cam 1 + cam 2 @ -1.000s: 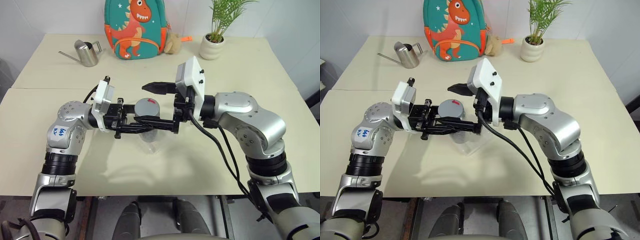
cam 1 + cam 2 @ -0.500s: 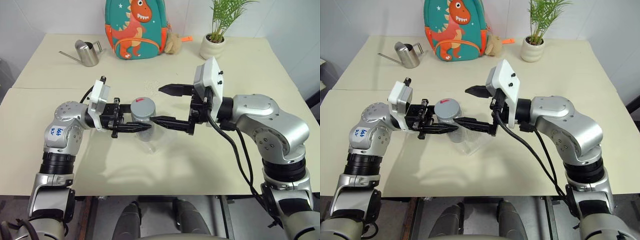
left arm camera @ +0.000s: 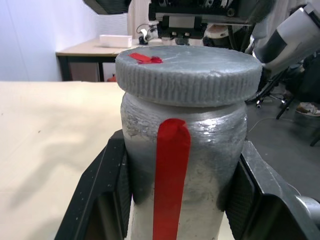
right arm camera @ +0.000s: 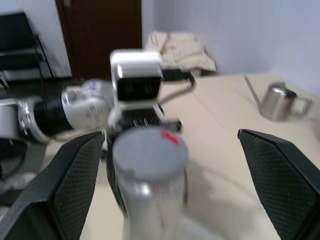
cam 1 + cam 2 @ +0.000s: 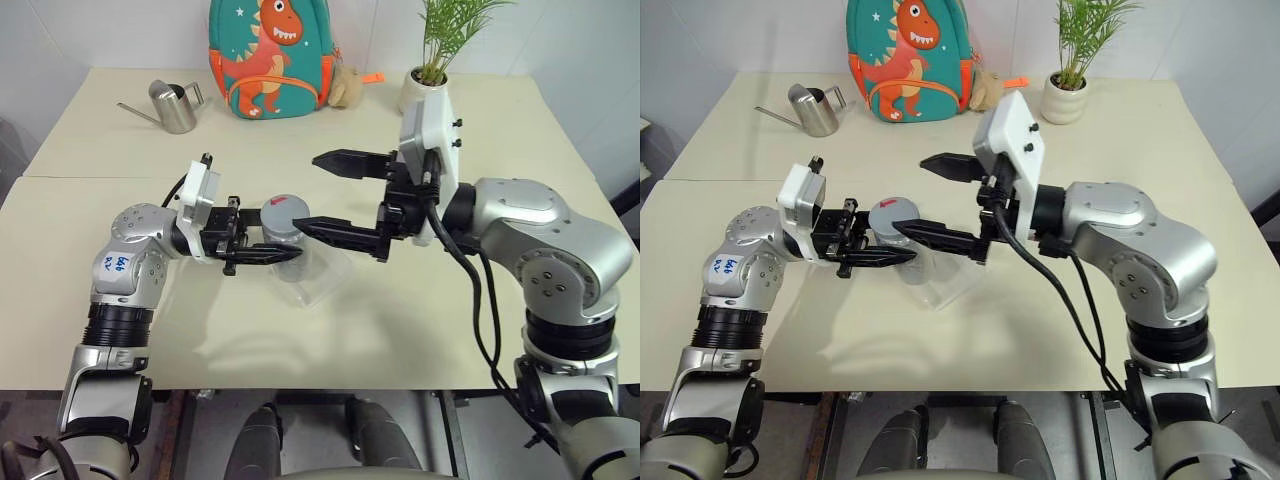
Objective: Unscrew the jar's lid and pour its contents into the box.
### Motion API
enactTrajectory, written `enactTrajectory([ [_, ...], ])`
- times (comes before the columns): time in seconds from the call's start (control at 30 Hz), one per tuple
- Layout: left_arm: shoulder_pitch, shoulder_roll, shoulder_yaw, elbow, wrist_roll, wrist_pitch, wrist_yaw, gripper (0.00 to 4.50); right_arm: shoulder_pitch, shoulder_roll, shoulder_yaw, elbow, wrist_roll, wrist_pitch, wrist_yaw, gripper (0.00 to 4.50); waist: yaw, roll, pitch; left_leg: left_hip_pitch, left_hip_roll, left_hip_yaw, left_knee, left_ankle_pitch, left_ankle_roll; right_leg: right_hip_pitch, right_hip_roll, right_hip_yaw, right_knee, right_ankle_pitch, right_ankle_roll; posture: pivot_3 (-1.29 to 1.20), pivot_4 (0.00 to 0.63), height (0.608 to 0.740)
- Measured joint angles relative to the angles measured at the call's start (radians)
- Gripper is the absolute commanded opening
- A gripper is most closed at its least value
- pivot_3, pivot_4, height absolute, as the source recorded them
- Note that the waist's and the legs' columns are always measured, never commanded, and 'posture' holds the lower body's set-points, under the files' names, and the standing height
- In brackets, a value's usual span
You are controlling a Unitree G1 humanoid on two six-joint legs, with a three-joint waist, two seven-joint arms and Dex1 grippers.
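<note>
My left gripper (image 5: 283,243) is shut on the jar (image 5: 284,233), a silvery-grey cylinder with a red stripe (image 3: 171,180), and holds it upright above the table. The grey lid (image 3: 189,72) with its small red mark sits on the jar. My right gripper (image 5: 307,192) reaches in from the right and is open wide. One of its fingers (image 4: 75,175) is close beside the lid (image 4: 149,150) and the other stands well off, neither touching it. The clear plastic box (image 5: 312,285) lies on the table under and just in front of the jar. The contents are hidden.
At the table's far side are a steel watering can (image 5: 175,105), a dinosaur backpack (image 5: 270,55), a small plush toy (image 5: 345,88) and a potted plant (image 5: 430,85). A seam (image 5: 90,177) crosses the table on the left.
My right gripper drew back to the right from around the jar, then rolled and rose a little, staying open. The left gripper has kept the jar in place.
</note>
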Motion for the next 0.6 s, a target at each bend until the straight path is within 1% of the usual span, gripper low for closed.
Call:
enactTrajectory([
  [0.23,-0.005,-0.022,-0.01,-0.001,0.002,-0.016,-0.011,1.96,-0.026,0.074,0.09,0.051,-0.031,-0.022,0.006,4.49,-0.001,0.0,0.0,0.0,0.0,0.0,0.0,0.0,0.0,0.0,0.0,0.0,0.0,0.0,0.0,0.0,0.15,0.74],
  [0.6,-0.004,-0.023,-0.014,-0.009,0.003,-0.022,-0.01,1.96,-0.042,0.11,0.149,0.12,-0.111,-0.073,0.024,4.49,-0.001,0.0,0.0,0.0,0.0,0.0,0.0,0.0,0.0,0.0,0.0,0.0,0.001,0.0,0.0,0.0,0.15,0.74],
])
